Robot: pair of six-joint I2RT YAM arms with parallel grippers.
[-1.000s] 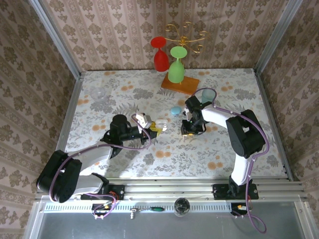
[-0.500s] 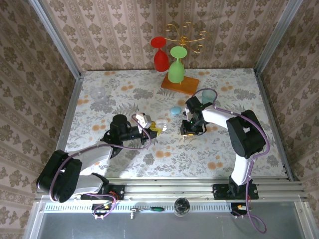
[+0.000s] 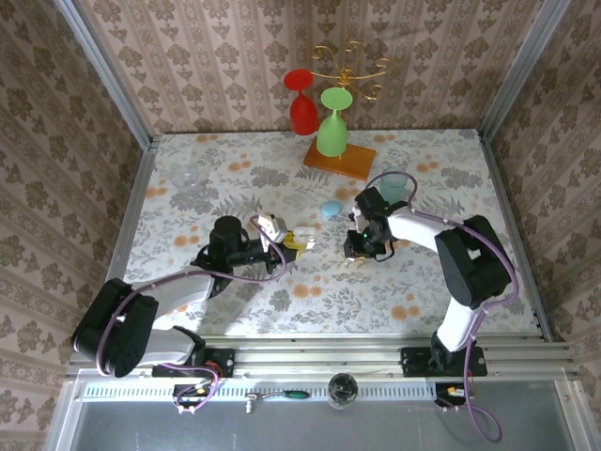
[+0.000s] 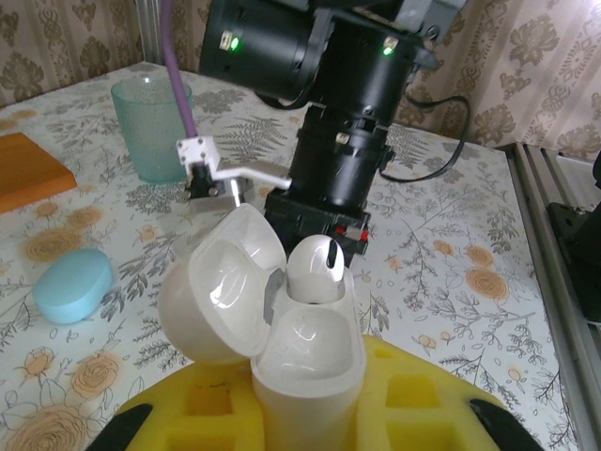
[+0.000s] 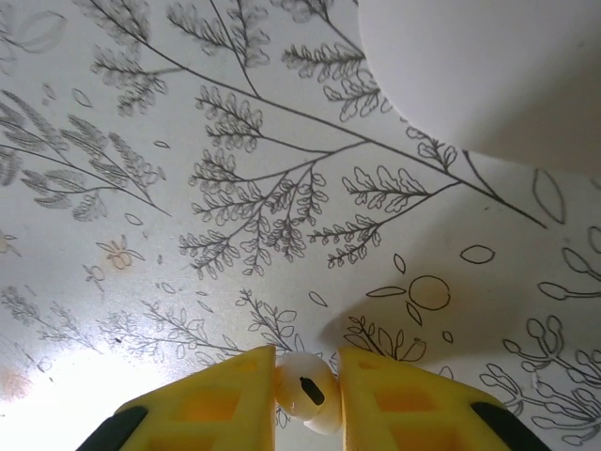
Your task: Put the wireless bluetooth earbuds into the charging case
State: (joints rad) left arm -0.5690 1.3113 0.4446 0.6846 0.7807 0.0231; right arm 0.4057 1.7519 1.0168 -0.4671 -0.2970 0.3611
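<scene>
Floral table [image 3: 329, 301], mostly the same scene as a second ago. Left gripper [image 4: 305, 404] hasn't budged: its fingers stay clamped on the open white case [image 4: 305, 352], with one earbud [image 4: 315, 268] already sitting in it. Right gripper [image 5: 305, 371] pinches a second earbud [image 5: 305, 390] low over the table, near the case. Right arm [image 3: 470, 258] has swung its elbow outward since then, so more of the teal cup [image 3: 394, 183] shows behind it.

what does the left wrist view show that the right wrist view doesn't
Left wrist: the left claw holding the open charging case with a seated earbud, plus a blue case and a teal cup. Right wrist: the right claw pinching a loose earbud. Both: the floral table underneath.
</scene>
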